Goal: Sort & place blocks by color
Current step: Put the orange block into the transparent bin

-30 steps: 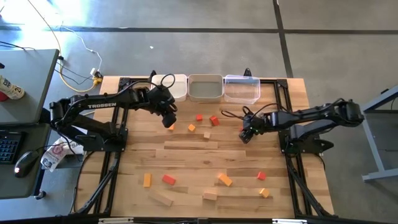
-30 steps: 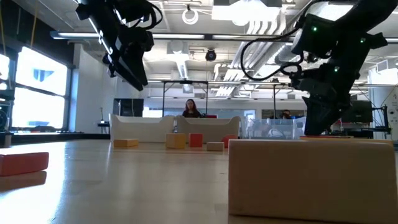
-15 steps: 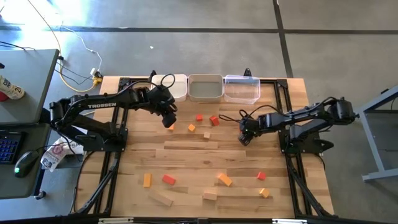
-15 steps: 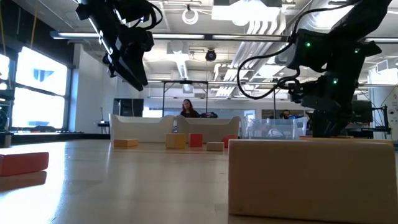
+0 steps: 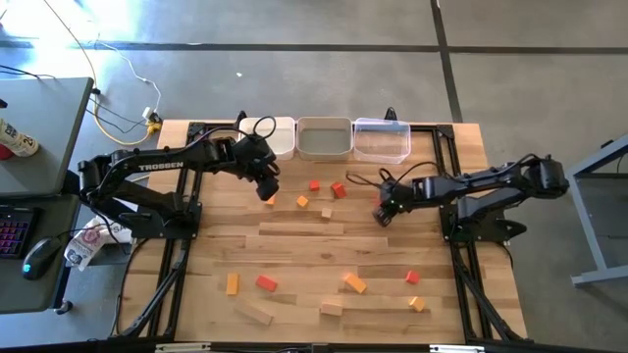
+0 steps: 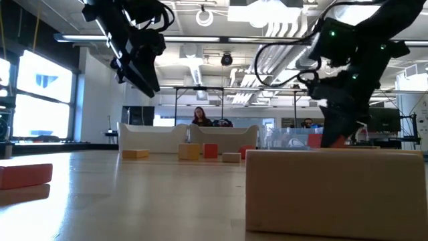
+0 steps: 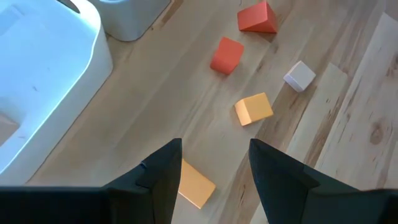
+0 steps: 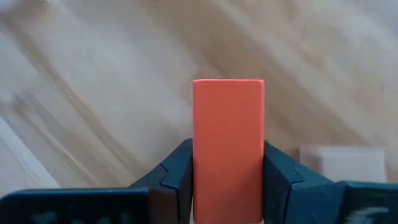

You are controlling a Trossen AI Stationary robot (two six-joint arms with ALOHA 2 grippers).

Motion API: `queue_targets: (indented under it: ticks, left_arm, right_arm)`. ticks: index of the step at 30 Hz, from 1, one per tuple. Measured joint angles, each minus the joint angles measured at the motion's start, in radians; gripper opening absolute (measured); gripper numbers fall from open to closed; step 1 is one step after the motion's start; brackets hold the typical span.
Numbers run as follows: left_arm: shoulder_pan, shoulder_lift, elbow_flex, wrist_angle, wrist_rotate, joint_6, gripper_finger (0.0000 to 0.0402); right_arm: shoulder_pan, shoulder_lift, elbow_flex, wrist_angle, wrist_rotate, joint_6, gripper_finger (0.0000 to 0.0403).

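Wooden bench point(image 5: 294, 240) surface carries scattered blocks. Right pincer point(image 8: 227, 186) clamps a red block point(image 8: 228, 149) between both fingers, just above the boards right of centre point(image 5: 384, 208). Left pincer point(image 7: 211, 180) hangs parted, holding nothing, over an orange block point(image 7: 194, 185). Open boards lie mid-bench; three bins point(image 5: 324, 138) line the far edge. A foreground block point(image 6: 334, 191) hides the low view's right side.

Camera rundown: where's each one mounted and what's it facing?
High: overhead, straight down on table; both arms.
Low: table height, level into room; both arms from below.
Left wrist: past left gripper, open over orange block.
Right wrist: right gripper clamping red block.
Shared: red block in low and right wrist.
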Motion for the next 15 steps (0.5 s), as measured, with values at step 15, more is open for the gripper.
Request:
queue_targets:
  ticks: [15]
  left_arm:
    - [0.0,0.0,0.0,0.026,0.0,0.0,0.0172]
  right_arm:
    - [-0.235,-0.057,0.0,0.405,0.029,-0.208,0.0106]
